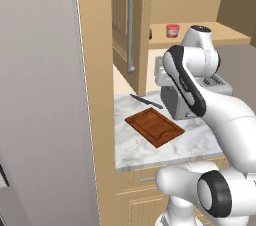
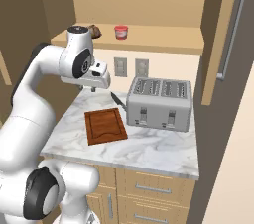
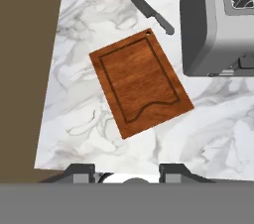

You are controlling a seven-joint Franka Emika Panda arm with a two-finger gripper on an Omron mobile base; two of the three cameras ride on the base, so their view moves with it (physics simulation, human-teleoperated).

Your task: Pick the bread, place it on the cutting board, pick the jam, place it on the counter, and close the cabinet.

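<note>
Clearly the gripper hung open and empty above the board, so it needed to rise to the bread on the cabinet shelf beside the jam.

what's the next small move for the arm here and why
Probably lift the gripper up and back toward the bread on the cabinet shelf. The cutting board lies bare on the counter, the bread sits beside the jam up on the shelf, and the hand hangs above the board holding nothing, so the bread comes first.
</note>
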